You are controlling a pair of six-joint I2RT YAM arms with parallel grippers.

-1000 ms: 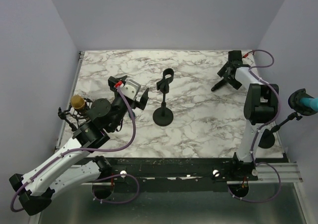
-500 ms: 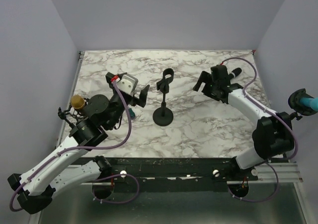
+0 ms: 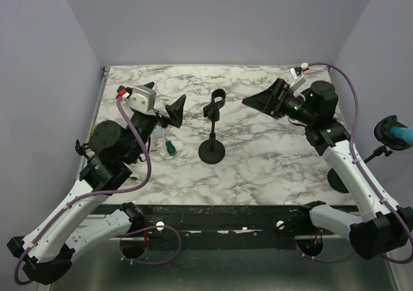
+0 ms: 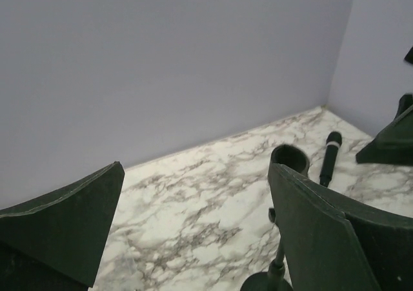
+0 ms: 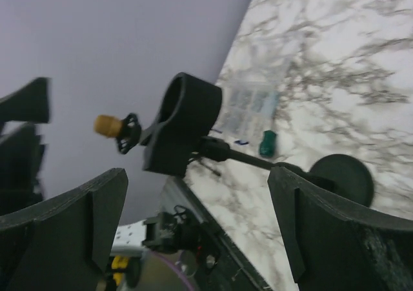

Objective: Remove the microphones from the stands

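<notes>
Holding: left fingers (image 4: 64,220) and right fingers (image 5: 322,233) were spread wide, empty
Stand (image 3: 212,150): stood between them
Microphone (image 4: 329,157): lay beyond left fingers

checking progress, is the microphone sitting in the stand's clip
No, the stand's clip is empty, and the microphone lies flat on the marble table beyond it.

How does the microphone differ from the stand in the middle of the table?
The microphone lies flat on the marble table; the stand is upright. The microphone is one slim straight stick; the stand has a round base, a thin pole and an empty clip on top. Both are black.
</notes>
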